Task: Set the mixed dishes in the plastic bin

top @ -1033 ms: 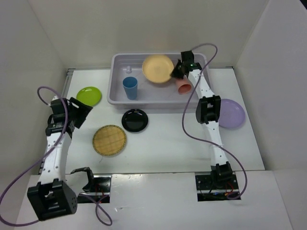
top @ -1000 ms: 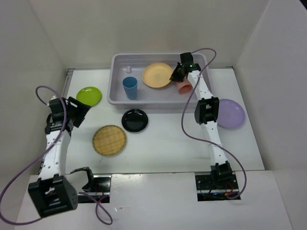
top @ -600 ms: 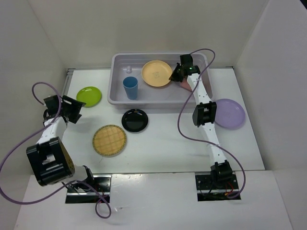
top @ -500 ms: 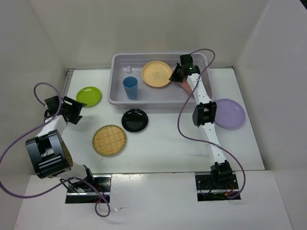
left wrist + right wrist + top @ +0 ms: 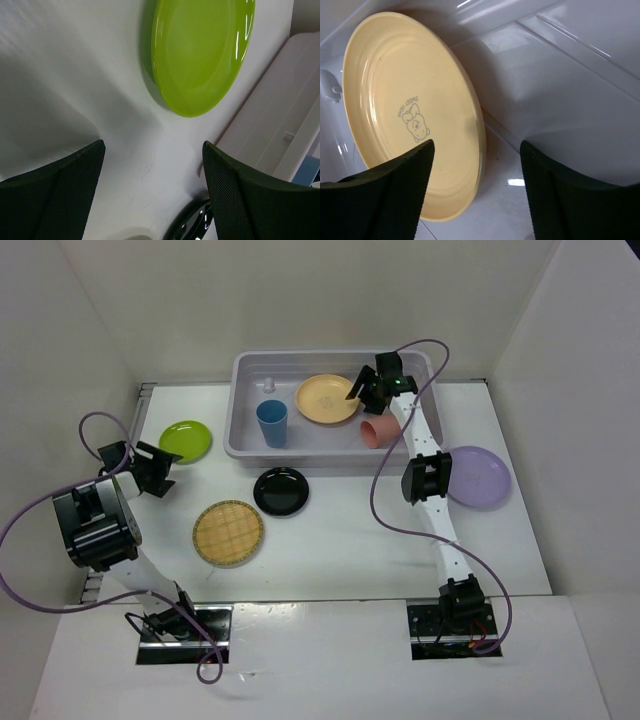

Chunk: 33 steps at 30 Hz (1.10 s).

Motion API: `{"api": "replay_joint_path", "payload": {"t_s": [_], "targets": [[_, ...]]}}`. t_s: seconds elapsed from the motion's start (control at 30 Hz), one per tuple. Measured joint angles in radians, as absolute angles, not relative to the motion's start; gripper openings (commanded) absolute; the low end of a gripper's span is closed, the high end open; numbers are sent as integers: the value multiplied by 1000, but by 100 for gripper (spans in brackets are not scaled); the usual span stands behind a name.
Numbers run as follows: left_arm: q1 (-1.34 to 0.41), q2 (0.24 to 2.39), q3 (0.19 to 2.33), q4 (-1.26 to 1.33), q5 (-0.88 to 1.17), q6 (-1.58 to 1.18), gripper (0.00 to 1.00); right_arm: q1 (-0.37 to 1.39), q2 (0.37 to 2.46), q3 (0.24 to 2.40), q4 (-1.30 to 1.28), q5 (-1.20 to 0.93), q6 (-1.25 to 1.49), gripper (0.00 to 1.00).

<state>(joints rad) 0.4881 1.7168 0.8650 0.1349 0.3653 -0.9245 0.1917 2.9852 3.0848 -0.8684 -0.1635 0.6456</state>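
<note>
The right hand (image 5: 366, 390) is hovering over the right part of the plastic bin (image 5: 250, 365), fingers spread wide and empty, just above the peach-orange plate (image 5: 327, 398), which is lying inside with the upright blue cup (image 5: 271, 422) and the tipped salmon-red cup (image 5: 375, 432). The left hand (image 5: 158, 470) is gaping wide, holding nothing, beside the lime green plate (image 5: 185, 440) at the worktop's (image 5: 350, 530) left. The black plate (image 5: 280, 490), woven plate (image 5: 228, 532) and lavender plate (image 5: 480, 477) are lying outside the bin.

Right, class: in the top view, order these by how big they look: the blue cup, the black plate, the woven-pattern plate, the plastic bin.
Largest to smallest:
1. plastic bin
2. tan woven-pattern plate
3. black plate
4. blue cup
</note>
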Motion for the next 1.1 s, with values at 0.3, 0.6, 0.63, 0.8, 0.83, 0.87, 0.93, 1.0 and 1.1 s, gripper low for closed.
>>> {"api": "replay_joint_path", "payload": {"t_s": [0.3,0.6,0.63,0.8,0.83,0.87,0.93,1.0,1.1], "targets": [[490,1849,931,271,398,-1000,81,192,2906,3085,-890,-138,630,88],[490,1918,976,311,403,-1026,59,192,2635,3085,-982,-90,594,95],[490,1923,976,315,398,-1026,57,192,2592,3085,-995,-83,587,95],[493,1962,978,369,419,-1053,39,189,2361,3103,-1049,-38,559,96],[493,1969,978,377,421,-1058,35,188,2317,3106,-1056,-32,554,96],[493,1975,978,382,421,-1063,32,186,2277,3113,-1065,-29,550,96],[494,1986,978,392,425,-1077,22,180,2209,3126,-1084,-26,544,96],[494,1993,978,395,424,-1083,16,171,2150,3129,-1110,-22,538,96],[494,1995,978,397,425,-1090,0,163,2080,3129,-1163,-21,526,96]]}}
